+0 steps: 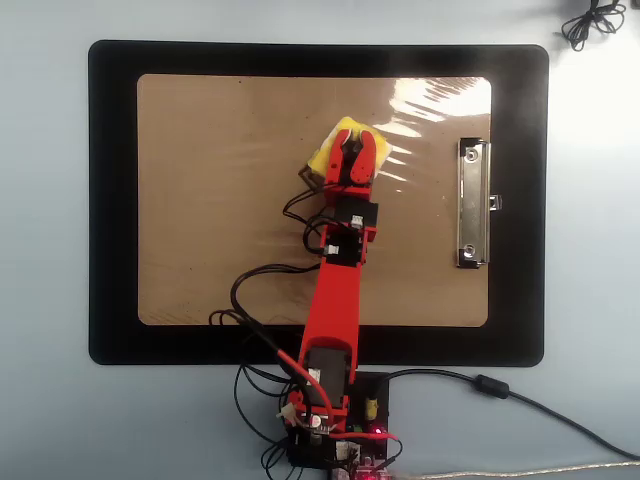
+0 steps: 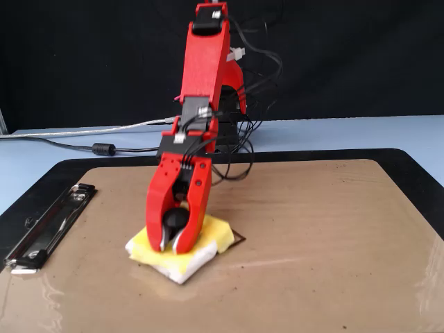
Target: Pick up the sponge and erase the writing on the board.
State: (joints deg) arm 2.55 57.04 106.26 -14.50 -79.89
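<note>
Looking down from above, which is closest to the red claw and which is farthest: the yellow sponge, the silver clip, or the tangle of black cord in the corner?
1. The sponge, gripped under the claw.
2. The silver clip, off to the right on the board.
3. The black cord, far top-right corner.

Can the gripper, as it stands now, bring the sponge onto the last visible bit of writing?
Probably yes: the gripper holds the sponge flat on the board, and the remaining writing peeks out right beside the sponge's edge.

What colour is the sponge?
Yellow with whitish edges; the sponge shows best in the fixed view.
</note>
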